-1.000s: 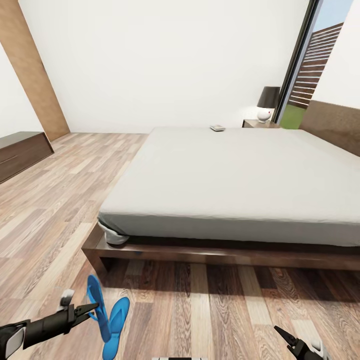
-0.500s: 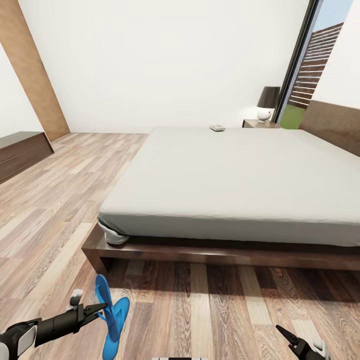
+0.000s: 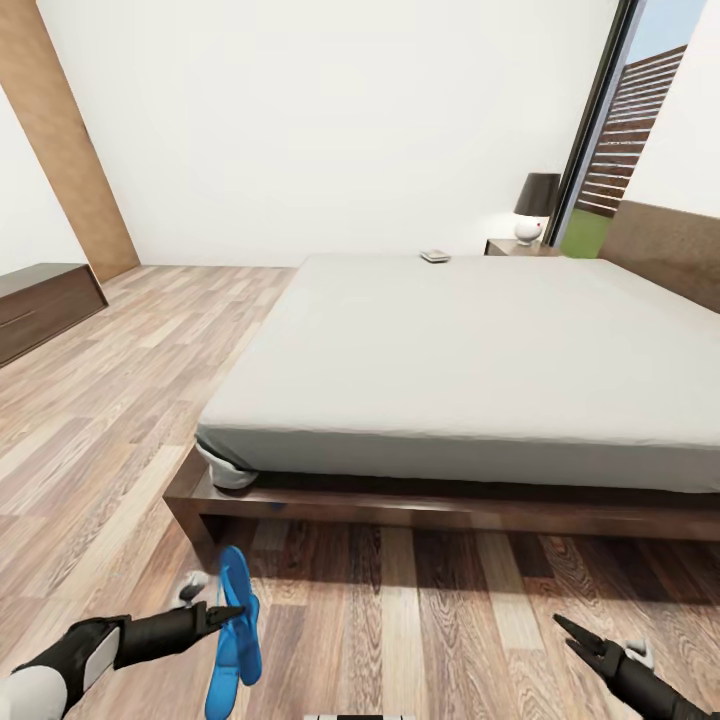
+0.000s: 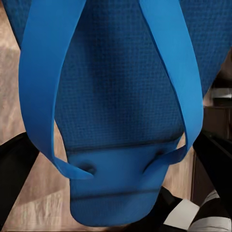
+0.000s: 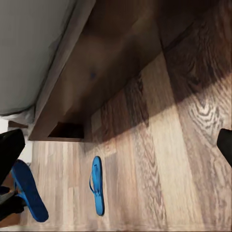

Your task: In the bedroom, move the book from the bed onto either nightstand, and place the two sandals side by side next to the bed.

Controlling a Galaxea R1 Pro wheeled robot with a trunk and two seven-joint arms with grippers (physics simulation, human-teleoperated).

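Held sandal: our left end effector (image 3: 232,612) is clenched on one blue sandal (image 3: 238,610); in the head view this sandal hangs nearly upright, on its edge, above the floor (image 3: 420,620); in the left wrist view we see its sole and straps (image 4: 121,111) very close, with the dark fingers on both sides.
Second sandal: the other sandal (image 3: 224,683) lies flat on the floor, just under and beside the held one; its long axis points roughly toward the bed (image 3: 450,370); in the right wrist view it (image 5: 97,185) lies alone on the planks, apart from the held sandal (image 5: 29,191).
Key relation: we judge that the held sandal must go down flat, parallel to the lying one and just beside it; the left arm is the nearer one.
Right end effector: our right end effector (image 3: 585,640) hangs released over the floor, well apart from both sandals; it carries nothing.
Book: a small flat thing (image 3: 435,256) lies at the far edge of the bed, near the nightstand (image 3: 515,246) with a lamp (image 3: 535,208); it is probably the book, but too small to read.
In view: the lower end of the lying sandal comes down to the edge of the head view, and whether it is cut there, we cannot tell; the two sandals do not touch.
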